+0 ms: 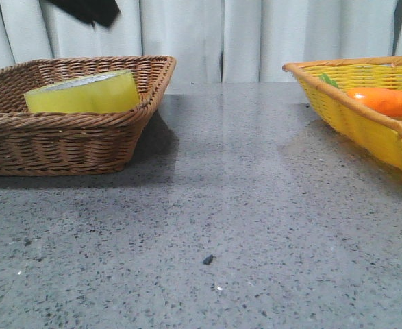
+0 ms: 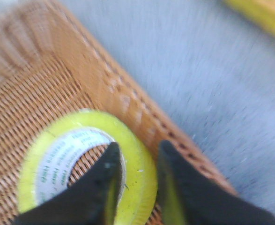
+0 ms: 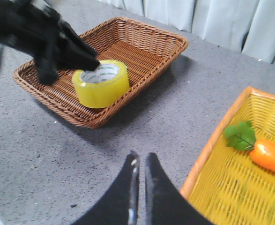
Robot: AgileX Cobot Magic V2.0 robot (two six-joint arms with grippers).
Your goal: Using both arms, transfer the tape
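The tape (image 1: 84, 94), a wide yellow roll with a white core, lies slightly tilted in the brown wicker basket (image 1: 64, 147) at the left. It also shows in the left wrist view (image 2: 139, 176) and the right wrist view (image 3: 102, 84). My left gripper (image 2: 139, 146) is open just above the roll. One finger is over the core hole and the other is outside the roll's wall, by the basket's rim. The right wrist view shows it (image 3: 88, 56) at the roll's top edge. My right gripper (image 3: 140, 157) is shut and empty, over the bare table between the baskets.
A yellow basket (image 1: 365, 130) at the right holds an orange carrot (image 1: 385, 101) with green leaves (image 3: 240, 136). The grey speckled table (image 1: 221, 205) lies between the two baskets. A white curtain hangs behind. The left wrist view is blurred by motion.
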